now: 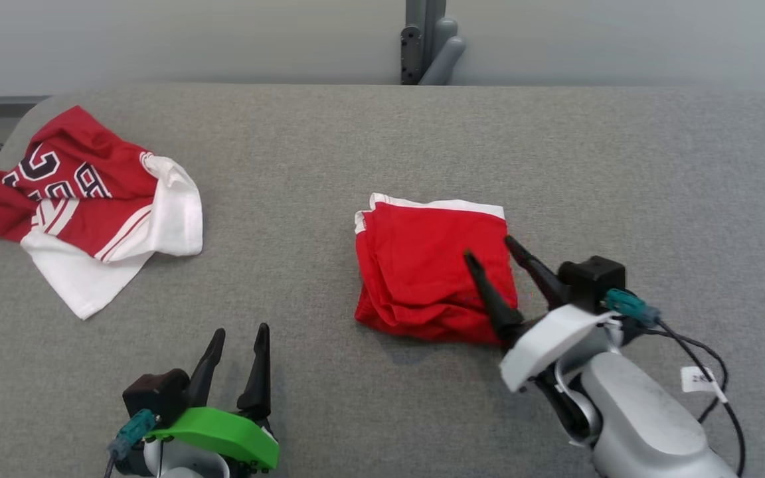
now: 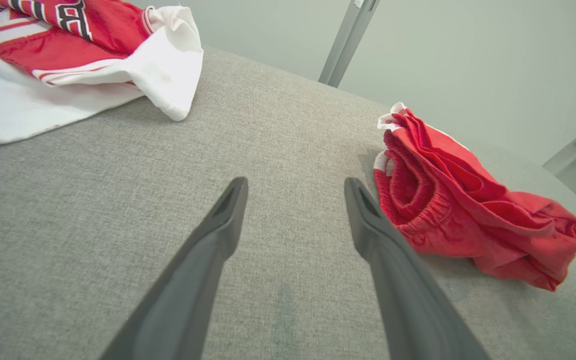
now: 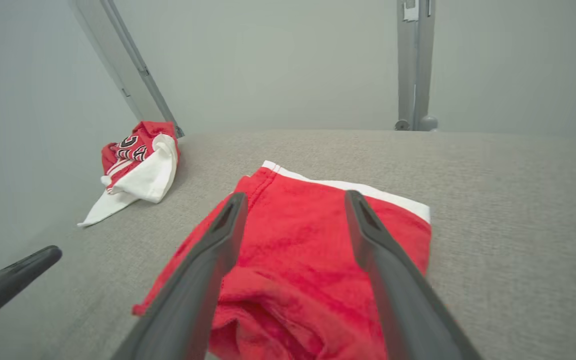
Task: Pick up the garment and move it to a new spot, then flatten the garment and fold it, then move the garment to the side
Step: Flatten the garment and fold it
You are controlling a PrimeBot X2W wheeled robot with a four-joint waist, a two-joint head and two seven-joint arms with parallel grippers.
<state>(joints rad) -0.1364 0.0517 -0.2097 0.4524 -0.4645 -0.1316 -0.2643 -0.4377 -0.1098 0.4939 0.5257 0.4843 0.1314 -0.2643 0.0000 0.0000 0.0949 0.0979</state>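
Right of the bench's (image 1: 382,146) middle lies the folded red garment (image 1: 432,269). The right pincer (image 1: 488,247) hangs over its near edge, fingers apart and gripping nothing, probably lined up to shift it aside. The left pincer (image 1: 242,329), also spread, waits near the front, likely unneeded.

The grey fabric-covered table (image 1: 382,146) before me carries two items. Folded red shorts (image 1: 432,265) lie near centre; a crumpled red-and-white jersey (image 1: 90,199) lies well apart, far left.
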